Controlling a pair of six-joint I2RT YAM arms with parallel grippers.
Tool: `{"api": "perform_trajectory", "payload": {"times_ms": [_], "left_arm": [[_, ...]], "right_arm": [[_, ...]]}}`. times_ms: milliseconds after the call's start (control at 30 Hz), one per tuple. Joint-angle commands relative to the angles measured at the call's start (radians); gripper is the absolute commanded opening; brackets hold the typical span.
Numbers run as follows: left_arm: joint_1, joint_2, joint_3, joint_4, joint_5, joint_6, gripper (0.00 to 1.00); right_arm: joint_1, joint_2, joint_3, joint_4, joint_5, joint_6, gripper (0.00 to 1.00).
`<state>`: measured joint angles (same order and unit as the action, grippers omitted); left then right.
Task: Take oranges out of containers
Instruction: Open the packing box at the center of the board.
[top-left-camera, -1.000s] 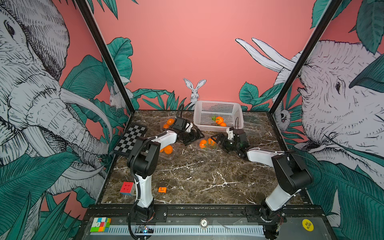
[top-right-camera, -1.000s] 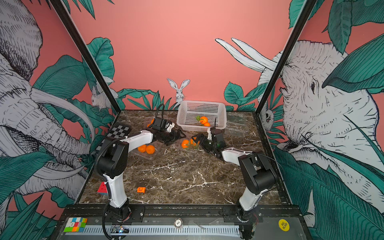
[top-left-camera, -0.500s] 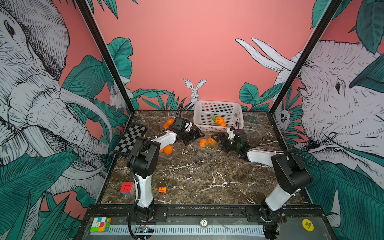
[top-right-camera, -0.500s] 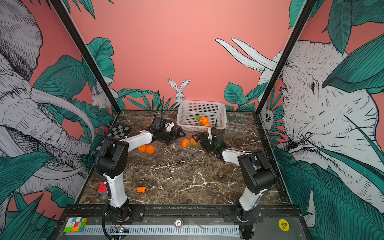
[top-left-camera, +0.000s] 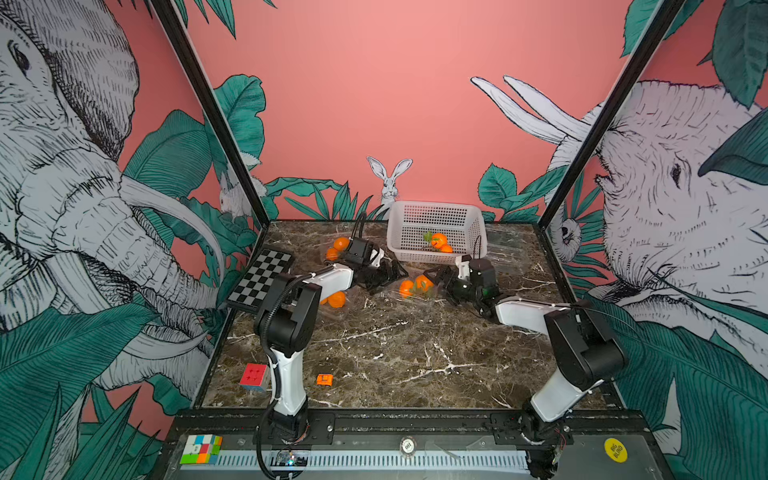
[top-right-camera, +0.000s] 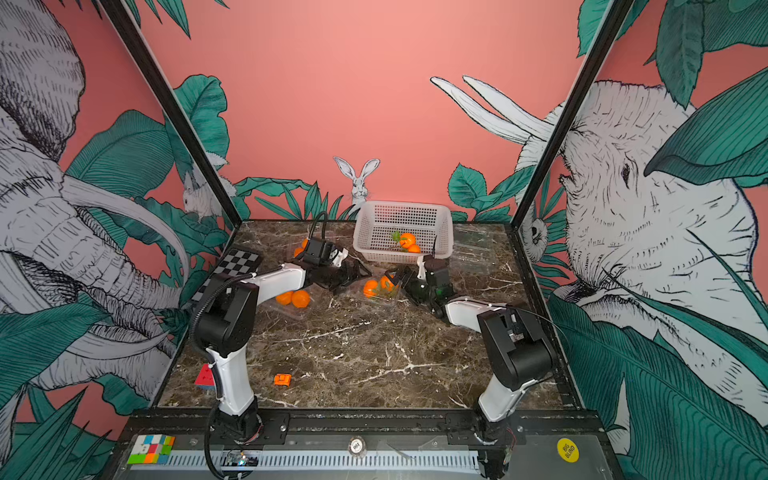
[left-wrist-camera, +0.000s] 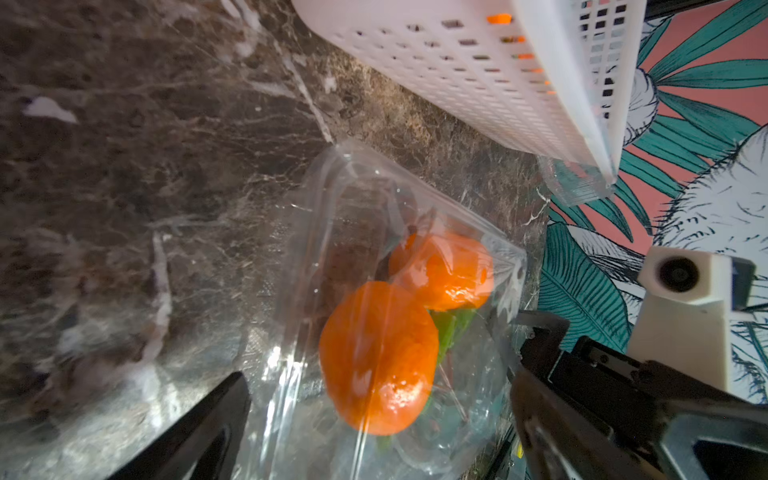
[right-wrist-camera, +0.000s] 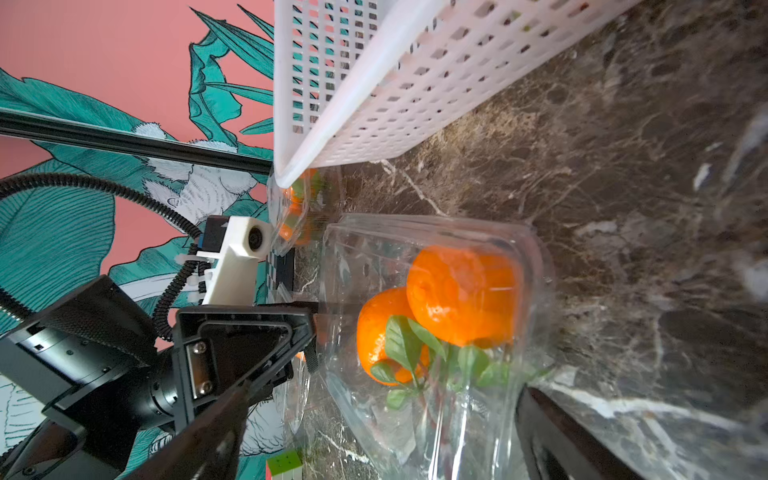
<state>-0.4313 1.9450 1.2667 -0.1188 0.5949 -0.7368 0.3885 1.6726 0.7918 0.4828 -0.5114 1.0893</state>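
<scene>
A clear container (top-left-camera: 415, 293) with two oranges (top-left-camera: 406, 287) lies mid-table in both top views. My left gripper (top-left-camera: 388, 275) and right gripper (top-left-camera: 437, 277) face it from opposite ends, both open. In the left wrist view the container (left-wrist-camera: 316, 232) and its oranges (left-wrist-camera: 378, 353) lie between the open fingers (left-wrist-camera: 208, 428). The right wrist view shows the leafy oranges (right-wrist-camera: 461, 291) between my right gripper's spread fingers (right-wrist-camera: 548, 432). Two more oranges (top-left-camera: 336, 299) sit in a container by the left arm, others (top-left-camera: 340, 243) behind it. Oranges (top-left-camera: 438, 240) lie in the white basket (top-left-camera: 473, 232).
An empty clear container (top-left-camera: 505, 245) lies right of the basket. A checkerboard (top-left-camera: 262, 278) lies at the left edge. A red cube (top-left-camera: 254, 376) and a small orange block (top-left-camera: 324, 379) sit near the front left. The basket wall (left-wrist-camera: 478, 83) stands close behind the middle container.
Both arms have shifted only slightly around the middle container. Both grippers stay open and the container has not visibly moved.
</scene>
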Motion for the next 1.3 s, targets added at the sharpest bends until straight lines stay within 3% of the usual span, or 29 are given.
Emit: {"api": "perform_trajectory", "payload": {"times_ms": [0,833,1267], "left_arm": [[-0.004,-0.024,-0.019,0.014,0.014,0.001,0.99],[-0.004,-0.019,-0.028,0.024,0.014,-0.015,0.99],[-0.006,-0.018,-0.042,0.05,0.014,-0.039,0.99]], "right_arm": [[-0.002,-0.028,0.004,0.041,-0.016,0.003,0.99],[-0.002,-0.045,-0.014,0.036,-0.023,0.007,0.99],[0.013,-0.009,-0.038,0.147,-0.038,0.118,0.99]]}}
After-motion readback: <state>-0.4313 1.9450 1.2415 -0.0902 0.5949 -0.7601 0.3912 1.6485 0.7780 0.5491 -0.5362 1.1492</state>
